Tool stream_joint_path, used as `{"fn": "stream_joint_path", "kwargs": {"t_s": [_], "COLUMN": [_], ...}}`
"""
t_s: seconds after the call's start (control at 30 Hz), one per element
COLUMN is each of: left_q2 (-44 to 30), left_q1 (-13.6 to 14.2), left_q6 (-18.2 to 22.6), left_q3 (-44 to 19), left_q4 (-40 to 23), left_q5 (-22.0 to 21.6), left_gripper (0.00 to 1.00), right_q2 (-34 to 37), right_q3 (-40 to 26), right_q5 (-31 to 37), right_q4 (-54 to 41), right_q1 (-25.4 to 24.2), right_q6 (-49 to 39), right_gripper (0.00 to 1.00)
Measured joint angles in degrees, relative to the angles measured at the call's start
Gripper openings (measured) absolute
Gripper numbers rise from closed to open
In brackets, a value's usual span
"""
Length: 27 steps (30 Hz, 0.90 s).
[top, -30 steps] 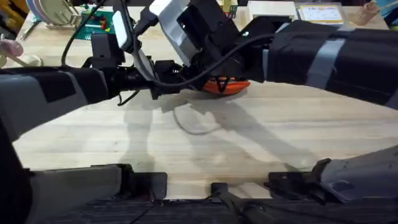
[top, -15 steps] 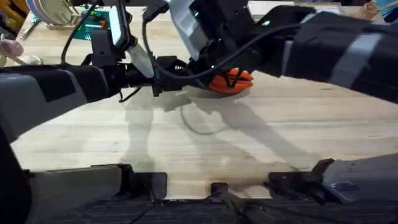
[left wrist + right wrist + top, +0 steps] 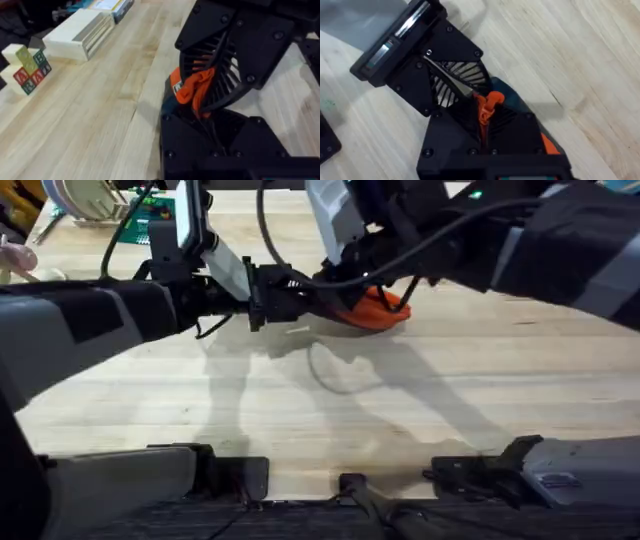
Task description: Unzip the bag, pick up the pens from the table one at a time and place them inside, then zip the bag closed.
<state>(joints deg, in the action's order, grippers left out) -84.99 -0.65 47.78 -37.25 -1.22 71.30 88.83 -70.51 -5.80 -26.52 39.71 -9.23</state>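
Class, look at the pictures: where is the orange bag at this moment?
In the overhead view, the bag sits near the table's far middle, pinched between the left gripper and the right gripper.

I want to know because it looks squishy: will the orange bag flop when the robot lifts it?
Probably floppy: the bag bunches where both grippers pinch its fabric. It likely sags between grips. It seems light, though its weight can't be judged.

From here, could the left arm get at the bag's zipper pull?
Probably not directly. The right end effector is closed on the orange pull and covers it, while the left end effector sits at the same end of the bag, apparently gripping it there.
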Motion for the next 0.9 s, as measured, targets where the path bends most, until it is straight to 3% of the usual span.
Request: {"fn": "stream_joint_path", "kwargs": {"t_s": [0.9], "left_q2": [0.9], "left_q1": [2.0], "left_q6": [0.0], "left_q3": [-2.0], "left_q4": [1.3], "left_q5": [2.8], "left_gripper": [0.046], "right_q2": [-4.9], "right_q3": [1.5], "right_q5": [-10.6], "right_q4": [-1.2], "right_q1": [-7.4], "right_q6": [0.0], "right_gripper": [0.033]}}
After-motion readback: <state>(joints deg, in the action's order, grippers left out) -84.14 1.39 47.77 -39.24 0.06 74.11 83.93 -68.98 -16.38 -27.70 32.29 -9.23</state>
